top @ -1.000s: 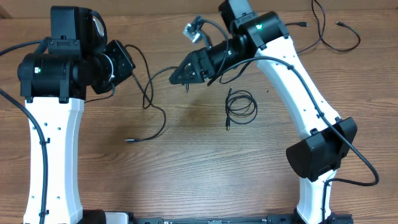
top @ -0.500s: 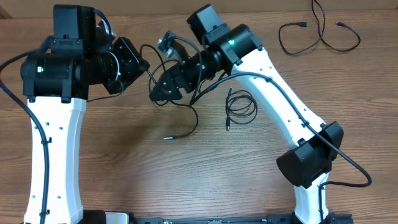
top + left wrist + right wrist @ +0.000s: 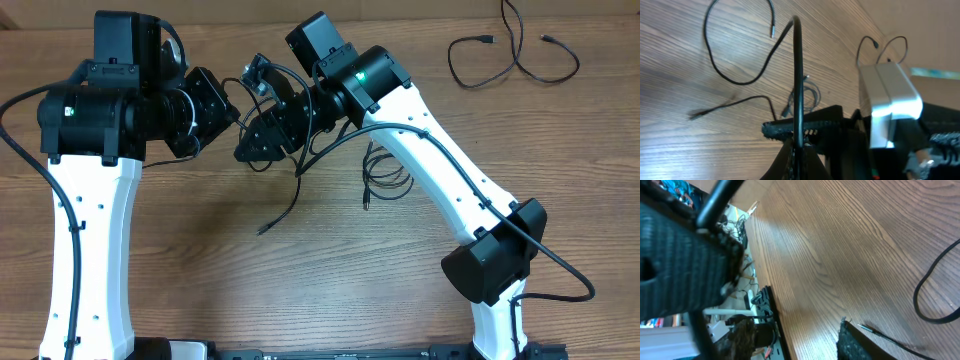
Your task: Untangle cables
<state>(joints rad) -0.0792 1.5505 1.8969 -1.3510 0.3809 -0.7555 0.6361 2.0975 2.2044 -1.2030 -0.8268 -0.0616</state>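
Wood-grain bench [image 3: 300, 300], with both arms crowded at the upper middle. Your left arm [image 3: 90, 220] and right arm [image 3: 440, 170] sit nose to nose there.

Step in hand, I'd say, is lifting one loose cable [image 3: 292, 195] out and passing it between the arms. It hangs down from where they meet. Its plug end [image 3: 262, 231] looks to dangle just above the bench.

A small coil [image 3: 388, 172] lies just beside the right arm, untouched. A wavy cable [image 3: 520, 60] lies well apart, top right.

Your left fingers [image 3: 785, 162] are pinched tight on the loose cable, which rises straight up from them in the left wrist view. Your right fingers [image 3: 680, 265] stand partway apart, with nothing clearly between them.

Next, get the loose cable squarely between the right fingers before you close. Then draw the arms apart so it lays out straight, clear of the coil.
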